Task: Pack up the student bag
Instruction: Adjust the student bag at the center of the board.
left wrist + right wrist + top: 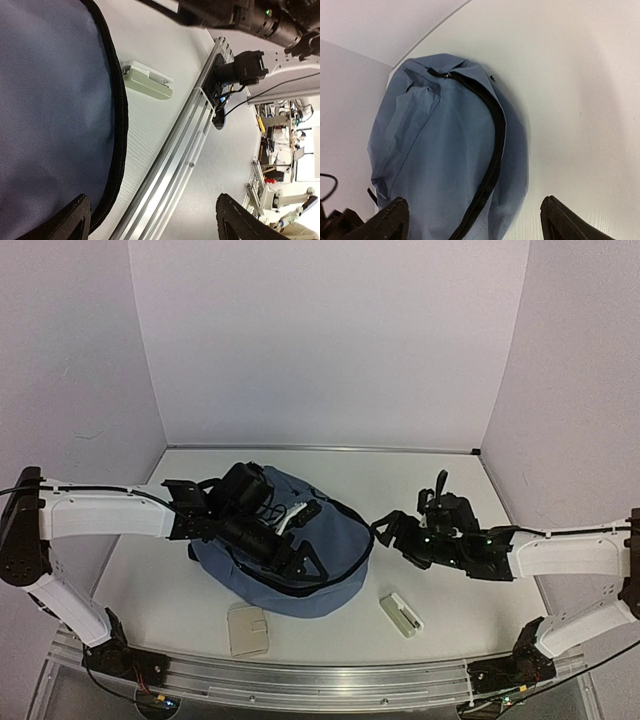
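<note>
A: Nearest, the ridged aluminium rail [320,672] is running along the near side of the rounded slate-blue fabric backpack [330,575], with the left gripper [305,538] hovering over the bag.

B: Its wrist view is showing jaws apart and empty, and a small white-and-green plastic case [147,80] lying just beside the bag.

A: The right gripper [475,225] is gaping too, facing the bag.

B: I'd be pinning the fabric while drawing the black zip pull [448,75] slowly.

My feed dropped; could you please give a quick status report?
Left fingers open, empty, over student bag. Right fingers open, empty, right of bag. White case and beige pad lie outside, nothing blocking.
</note>
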`<state>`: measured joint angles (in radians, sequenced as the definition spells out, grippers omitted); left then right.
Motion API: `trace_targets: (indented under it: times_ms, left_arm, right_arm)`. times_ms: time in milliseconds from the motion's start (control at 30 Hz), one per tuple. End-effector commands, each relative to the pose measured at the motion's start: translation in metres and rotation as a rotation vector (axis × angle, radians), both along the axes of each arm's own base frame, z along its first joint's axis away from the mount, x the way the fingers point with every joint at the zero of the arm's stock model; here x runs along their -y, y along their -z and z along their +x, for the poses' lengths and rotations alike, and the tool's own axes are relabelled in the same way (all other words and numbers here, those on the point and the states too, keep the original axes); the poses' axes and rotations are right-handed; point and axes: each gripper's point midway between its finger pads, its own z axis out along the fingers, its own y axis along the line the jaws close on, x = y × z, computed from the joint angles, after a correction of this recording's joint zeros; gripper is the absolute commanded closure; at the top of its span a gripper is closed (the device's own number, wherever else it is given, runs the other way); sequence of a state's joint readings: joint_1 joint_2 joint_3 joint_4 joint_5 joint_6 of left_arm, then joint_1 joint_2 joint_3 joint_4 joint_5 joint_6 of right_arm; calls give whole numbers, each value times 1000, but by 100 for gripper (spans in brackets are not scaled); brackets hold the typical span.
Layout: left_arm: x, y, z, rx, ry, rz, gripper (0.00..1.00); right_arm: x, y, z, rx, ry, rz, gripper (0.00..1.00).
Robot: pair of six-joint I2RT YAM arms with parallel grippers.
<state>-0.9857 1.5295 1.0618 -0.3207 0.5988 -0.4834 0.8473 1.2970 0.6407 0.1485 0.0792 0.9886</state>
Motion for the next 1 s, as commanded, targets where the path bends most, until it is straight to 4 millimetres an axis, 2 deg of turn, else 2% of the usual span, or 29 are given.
trace_targets:
  times_ms: [0,67,233,333,467,567,733,833,967]
  left_arm:
    - [0,-58,28,125,-129,-98,9]
    - [-10,-59,47,108,-207,-74,8]
    - [-53,-48,98,48,-445,-38,7]
    - [-68,-50,112,51,-510,-48,6]
    - [-74,-56,114,80,-527,-38,6]
    - [-80,-57,114,93,-545,-24,5]
    - [-90,-57,109,108,-547,-6,5]
    - [-97,-58,105,119,-545,6,4]
    - [-106,-58,101,131,-561,19,4]
  right_arm:
    - [-27,6,-7,-71,-106,44,17]
    - [-31,9,-8,-79,-117,52,23]
    - [-44,14,-7,-89,-148,93,37]
    - [-52,19,-5,-98,-160,115,44]
    - [-58,24,-2,-103,-164,120,54]
    - [-59,23,2,-91,-153,116,75]
    - [-55,20,17,-45,-119,68,98]
    - [-46,21,32,-26,-104,24,100]
    - [-31,16,64,26,-110,-55,100]
